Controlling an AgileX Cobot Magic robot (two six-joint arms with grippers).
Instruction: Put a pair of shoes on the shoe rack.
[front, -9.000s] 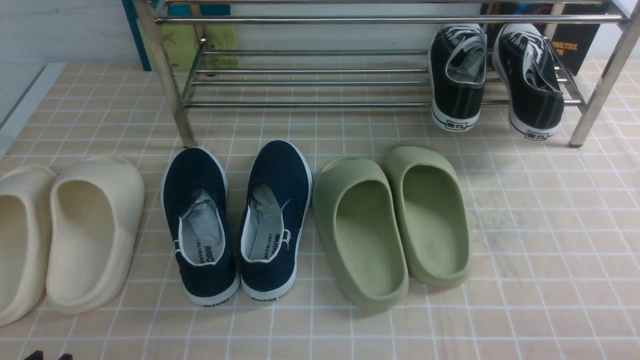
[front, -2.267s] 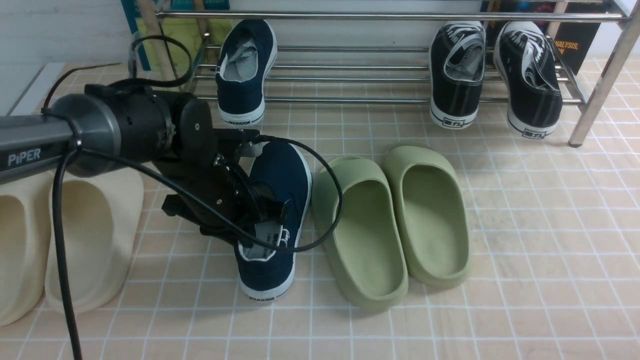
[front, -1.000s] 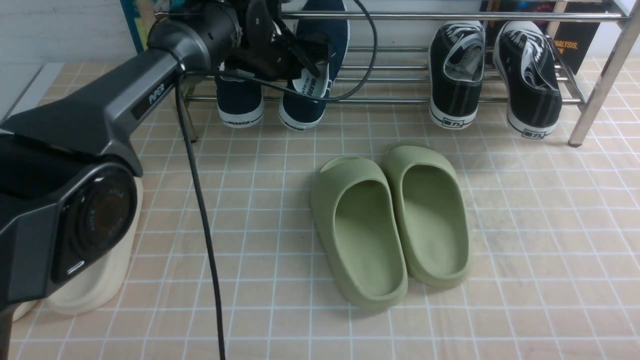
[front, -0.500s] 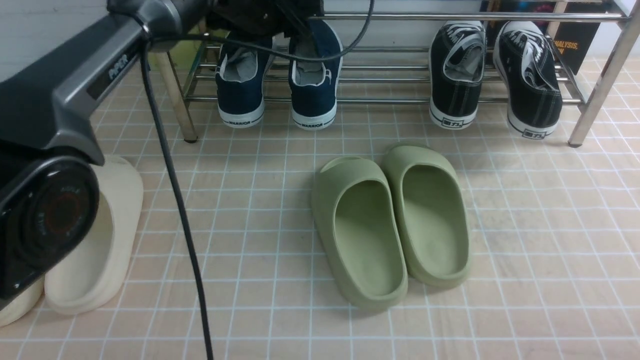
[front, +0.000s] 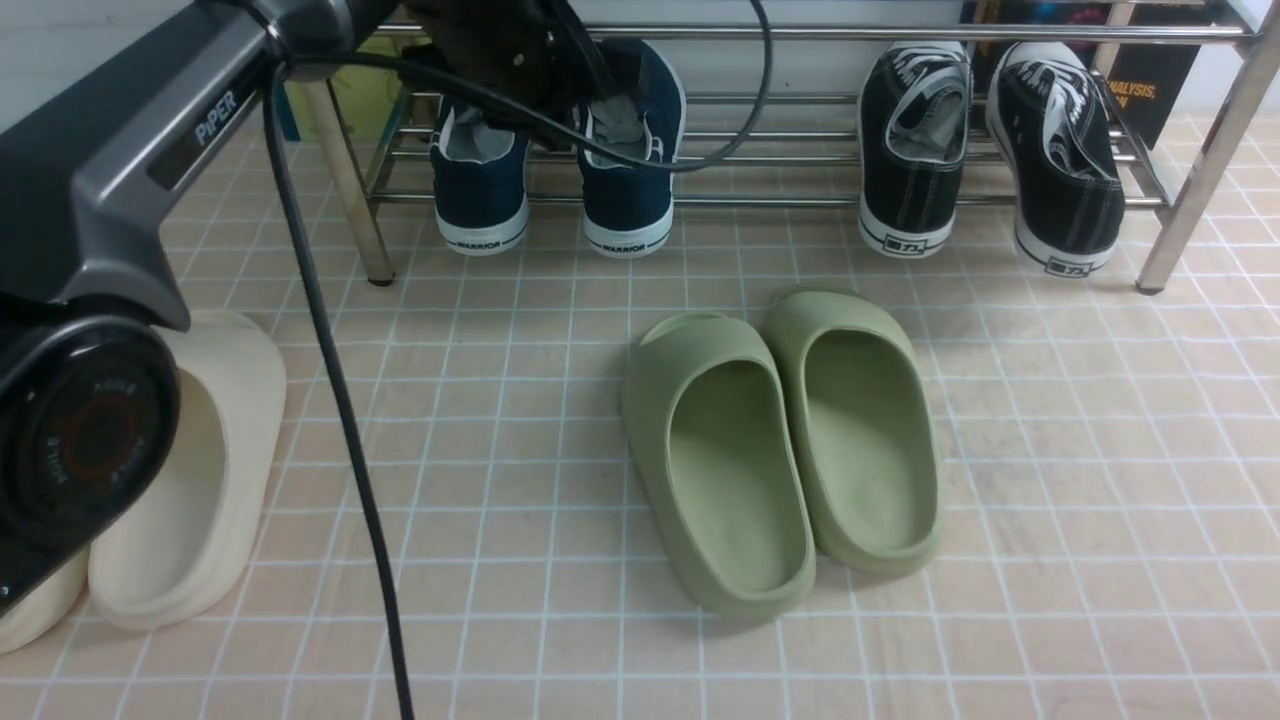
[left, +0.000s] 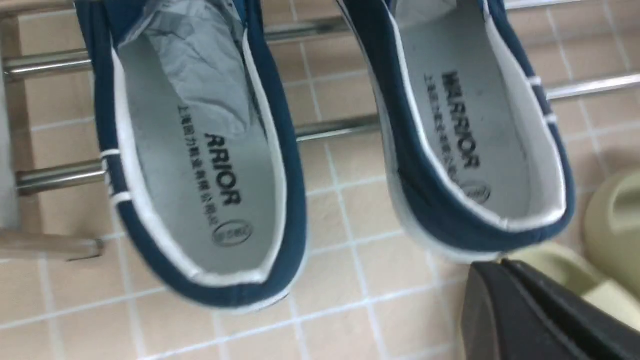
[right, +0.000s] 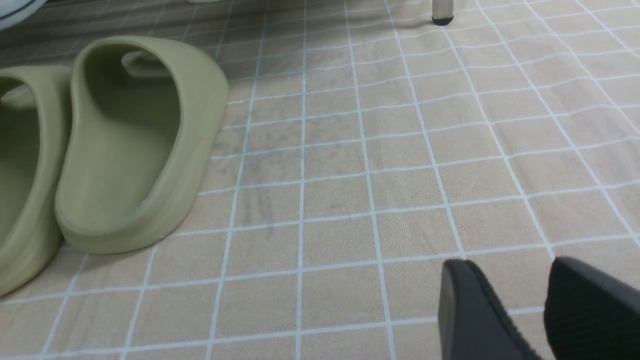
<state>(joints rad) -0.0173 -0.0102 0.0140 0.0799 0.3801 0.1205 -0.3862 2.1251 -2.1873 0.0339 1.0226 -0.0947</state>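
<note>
Both navy slip-ons of the pair of shoes sit side by side at the left end of the shoe rack (front: 770, 201), heels toward me: one (front: 481, 195) by the rack's leg, the other (front: 628, 195) to its right. In the left wrist view their white linings (left: 200, 165) (left: 465, 140) lie across the chrome bars (left: 330, 127). My left gripper (left: 504, 264) hangs just above the heels, shut and holding nothing. In the front view its wrist (front: 510, 50) covers the shoes' toes. My right gripper (right: 505, 270) hovers open over bare floor tiles.
Two black lace-up sneakers (front: 915, 150) (front: 1060, 160) fill the rack's right end. Olive-green slides (front: 720, 460) (front: 860, 430) lie on the floor in the middle, and cream slides (front: 200, 470) lie at the left under my left arm. The rack's right leg (front: 1190, 180) stands at the far right.
The second navy shoe went from my left gripper's hold onto the rack beside the first. The gripper let go, drew back a little and closed empty.
</note>
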